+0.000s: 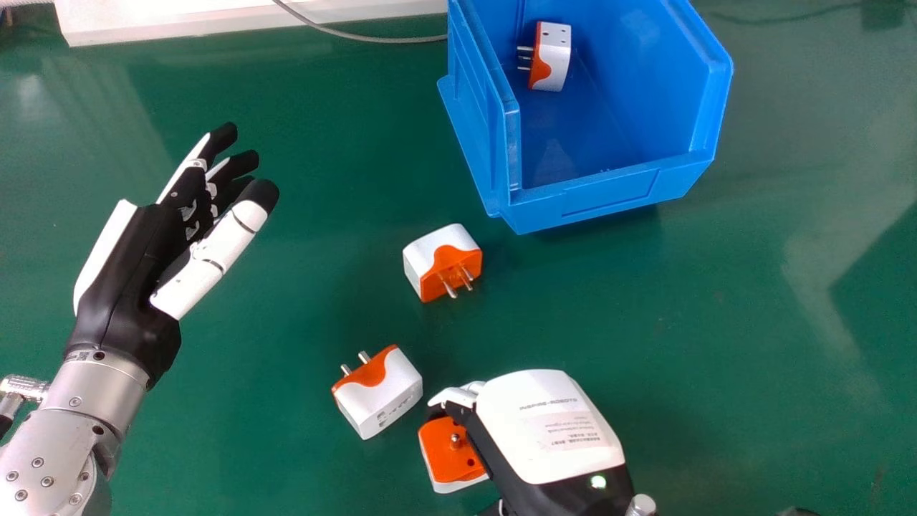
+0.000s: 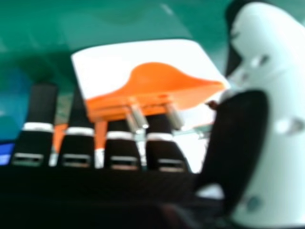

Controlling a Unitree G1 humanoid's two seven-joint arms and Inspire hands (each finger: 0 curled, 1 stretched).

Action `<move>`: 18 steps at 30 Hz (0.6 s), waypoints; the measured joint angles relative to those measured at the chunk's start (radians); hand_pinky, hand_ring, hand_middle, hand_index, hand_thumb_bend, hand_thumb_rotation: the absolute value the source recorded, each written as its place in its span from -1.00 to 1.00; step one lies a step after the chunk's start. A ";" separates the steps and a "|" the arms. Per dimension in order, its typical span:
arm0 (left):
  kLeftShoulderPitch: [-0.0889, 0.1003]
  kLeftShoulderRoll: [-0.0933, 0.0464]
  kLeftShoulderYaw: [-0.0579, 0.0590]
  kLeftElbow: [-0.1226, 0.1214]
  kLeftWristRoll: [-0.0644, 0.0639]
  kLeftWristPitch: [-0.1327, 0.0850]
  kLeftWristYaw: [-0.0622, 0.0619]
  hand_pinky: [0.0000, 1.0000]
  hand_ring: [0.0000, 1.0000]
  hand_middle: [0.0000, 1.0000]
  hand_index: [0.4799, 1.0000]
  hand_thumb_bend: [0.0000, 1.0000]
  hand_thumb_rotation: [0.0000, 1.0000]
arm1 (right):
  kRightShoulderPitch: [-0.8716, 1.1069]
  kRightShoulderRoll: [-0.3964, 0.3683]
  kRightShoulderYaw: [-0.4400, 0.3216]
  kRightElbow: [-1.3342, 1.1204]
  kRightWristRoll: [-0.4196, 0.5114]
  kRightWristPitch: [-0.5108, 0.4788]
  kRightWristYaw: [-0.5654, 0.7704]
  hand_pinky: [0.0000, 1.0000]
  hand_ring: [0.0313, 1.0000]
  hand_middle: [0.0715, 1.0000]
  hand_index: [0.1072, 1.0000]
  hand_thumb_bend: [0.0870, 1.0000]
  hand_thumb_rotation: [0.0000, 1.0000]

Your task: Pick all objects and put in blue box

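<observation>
Locating the task's thing: the first adapter (image 1: 443,462), orange and white, is at the lower middle of the head view, against the finger side of the right hand (image 1: 548,430). The right hand is about to grasp this adapter: its fingers curve round one side and the thumb (image 2: 281,124) is at the other. Whether the adapter's underside touches the green table (image 1: 322,179) cannot be told. In the right hand view, two metal prongs (image 2: 137,118) project from the orange face (blurred, yet distinct) in front of the fingers.

Just beside the first adapter, on the robot's left, the second adapter (image 1: 383,398) rests on the table, its prongs directed away from the robot and to the left. The third adapter (image 1: 437,251) lies farther forward, between the second adapter and the blue box (image 1: 594,197), with its prongs directed back toward the robot. The fourth adapter (image 1: 555,57) is inside the box, its prongs toward the left wall.

The left hand (image 1: 136,265) is positioned at the left of the head view, released and holding nothing, its fingers extended. Along the far edge, a grey cable (image 1: 372,37) runs between a white panel (image 1: 215,16) and the box.
</observation>
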 measured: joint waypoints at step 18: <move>-0.003 0.019 0.007 -0.010 -0.011 0.006 -0.013 0.72 0.83 0.85 0.82 0.14 0.27 | -0.013 0.017 -0.008 0.037 0.008 0.017 -0.075 0.24 0.43 0.44 0.30 -0.35 -0.78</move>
